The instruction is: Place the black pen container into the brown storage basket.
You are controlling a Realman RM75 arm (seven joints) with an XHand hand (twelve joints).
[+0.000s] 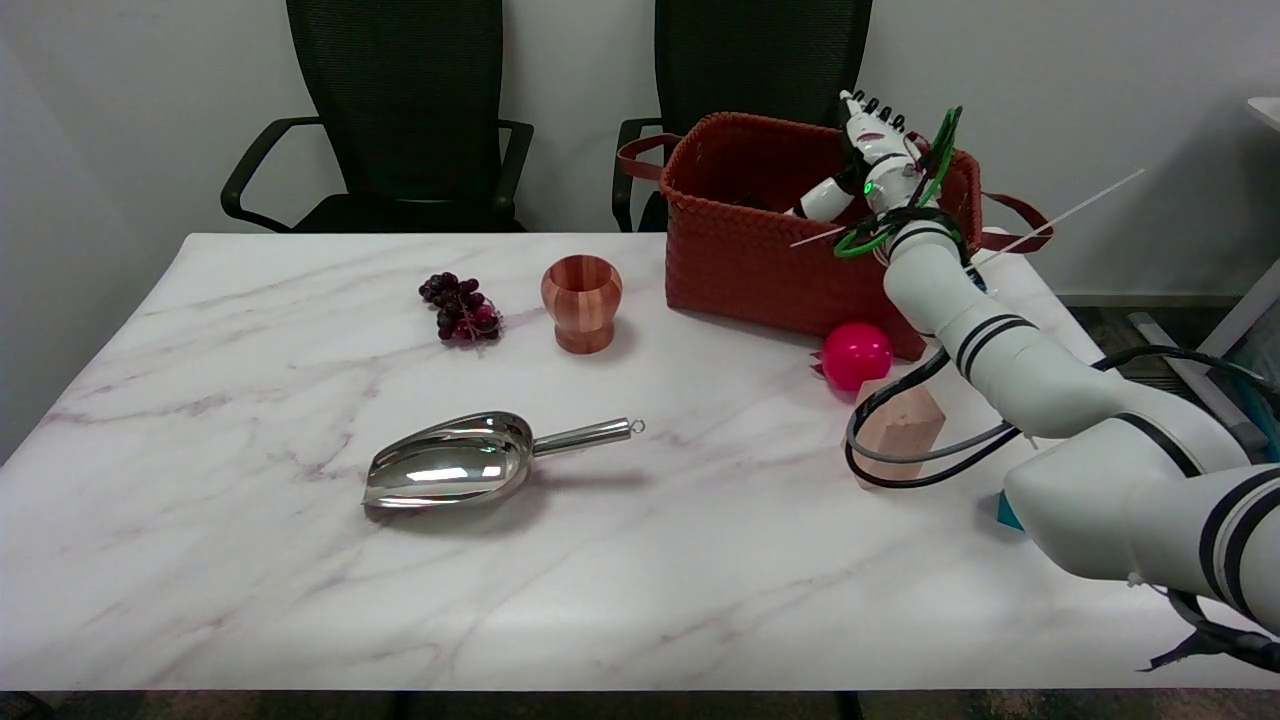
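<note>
The brown woven storage basket (740,250) stands at the back right of the table. My right hand (868,160) hangs over the basket's right half, above its rim. Its fingers (872,110) stretch up and away, the thumb juts down to the left into the basket's mouth, and nothing shows between them. The black pen container is not plainly seen. The basket's inside is dark and partly hidden by its front wall and by my hand.
A pink ball (856,354) and a wooden block (900,425) lie just in front of the basket under my forearm. A wooden cup (581,300), dark grapes (461,307) and a steel scoop (470,468) lie to the left. Two black chairs stand behind the table.
</note>
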